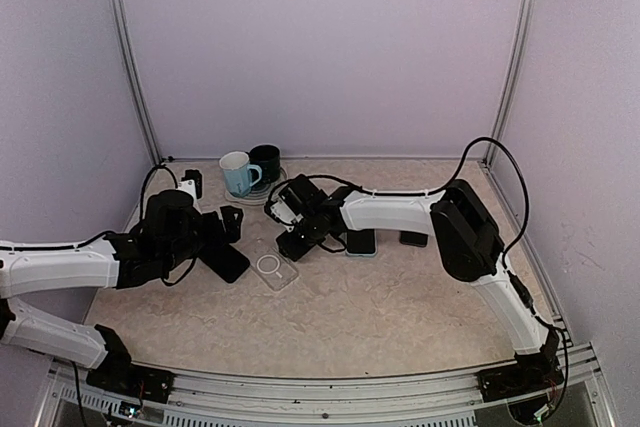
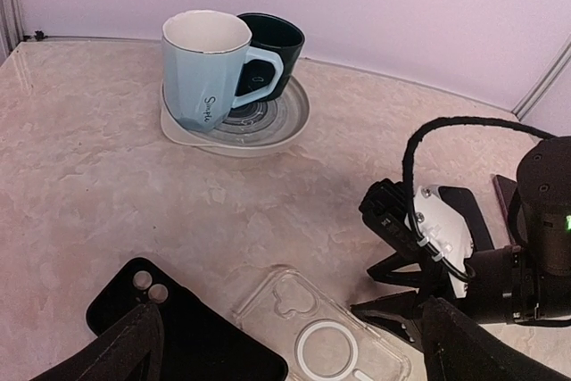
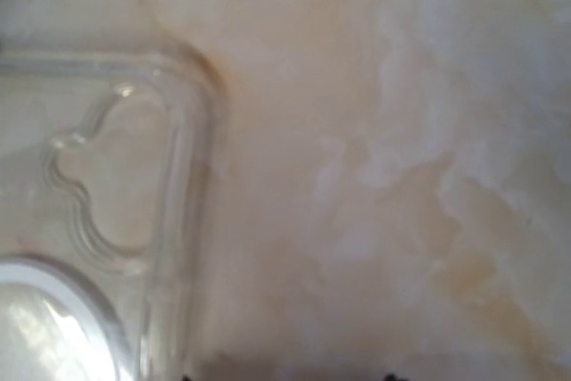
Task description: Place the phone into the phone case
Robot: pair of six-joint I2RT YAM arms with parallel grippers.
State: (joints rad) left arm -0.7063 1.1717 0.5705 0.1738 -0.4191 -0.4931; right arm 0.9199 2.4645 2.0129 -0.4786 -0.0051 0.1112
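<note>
The black rectangular smartphone [image 2: 169, 332] is lying lens-side up on the beige marbled worktop [image 1: 400, 307], just beside the clear plastic phone case with a white ring [image 2: 326, 341], and is not yet inside it. The left end effector [image 2: 290, 327] is hanging over both with its fingers spread wide and gripping nothing, probably lining up on the phone. The right end effector [image 1: 298, 237] is sitting low at the case's far edge, likely steadying it; its fingers are partly open. Lilac walls [image 1: 320, 47] are enclosing the worktop.
</note>
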